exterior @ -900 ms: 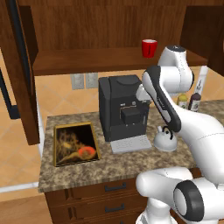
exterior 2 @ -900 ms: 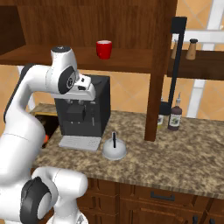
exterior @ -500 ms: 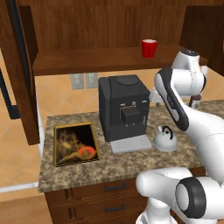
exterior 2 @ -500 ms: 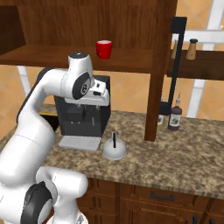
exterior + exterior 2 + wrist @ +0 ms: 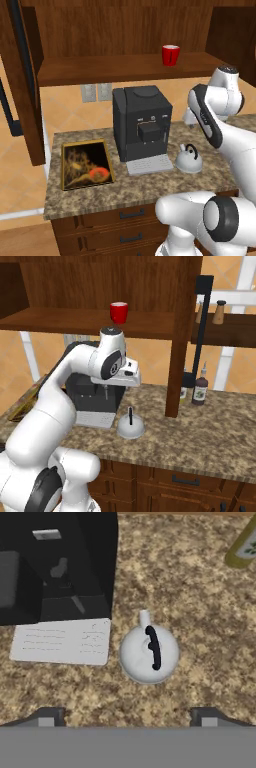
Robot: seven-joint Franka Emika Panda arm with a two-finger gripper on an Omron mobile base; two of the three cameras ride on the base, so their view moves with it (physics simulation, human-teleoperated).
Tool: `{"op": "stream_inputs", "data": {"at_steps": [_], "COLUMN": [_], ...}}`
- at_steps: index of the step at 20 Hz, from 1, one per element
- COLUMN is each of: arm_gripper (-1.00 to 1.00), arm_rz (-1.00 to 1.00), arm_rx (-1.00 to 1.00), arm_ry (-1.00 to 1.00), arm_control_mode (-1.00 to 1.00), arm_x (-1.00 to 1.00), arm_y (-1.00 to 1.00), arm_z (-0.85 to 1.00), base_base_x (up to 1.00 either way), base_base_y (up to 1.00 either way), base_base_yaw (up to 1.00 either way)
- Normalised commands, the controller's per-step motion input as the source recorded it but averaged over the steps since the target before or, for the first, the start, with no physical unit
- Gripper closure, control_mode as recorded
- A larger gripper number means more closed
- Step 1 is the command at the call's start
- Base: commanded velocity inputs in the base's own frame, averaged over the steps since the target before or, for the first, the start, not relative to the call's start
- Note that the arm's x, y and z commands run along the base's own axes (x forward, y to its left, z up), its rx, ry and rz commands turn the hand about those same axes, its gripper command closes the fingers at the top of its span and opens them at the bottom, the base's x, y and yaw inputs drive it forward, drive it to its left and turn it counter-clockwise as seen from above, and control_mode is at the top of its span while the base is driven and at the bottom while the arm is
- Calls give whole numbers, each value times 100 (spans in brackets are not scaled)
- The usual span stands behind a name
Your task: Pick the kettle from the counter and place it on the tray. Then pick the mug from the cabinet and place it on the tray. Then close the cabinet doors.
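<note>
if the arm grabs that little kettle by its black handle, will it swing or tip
Probably a little. The kettle is squat with a wide flat base, so it sits stably on the counter. Its handle is a thin arch over the dome's middle, so it would likely hang fairly level, though the short spout may tilt it slightly. The smooth dome looks slippery; the handle seems the safer hold.

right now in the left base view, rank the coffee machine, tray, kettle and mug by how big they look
1. coffee machine
2. tray
3. kettle
4. mug, which stands farther back, so its order against the kettle is unsure
</note>
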Motion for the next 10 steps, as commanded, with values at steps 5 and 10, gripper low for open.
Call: {"op": "stream_inputs", "data": {"at_steps": [5, 10], "arm_gripper": [-100, -100], "arm_rz": [1, 4], "arm_rx": [3, 4], "arm_ry": [4, 3], "arm_control_mode": [-100, -100], "arm_x": [46, 30], "arm_y": [-28, -44], "arm_z": [-89, -76], "base_base_x": [0, 0], "base_base_y": [0, 0], "base_base_yaw": [0, 0]}}
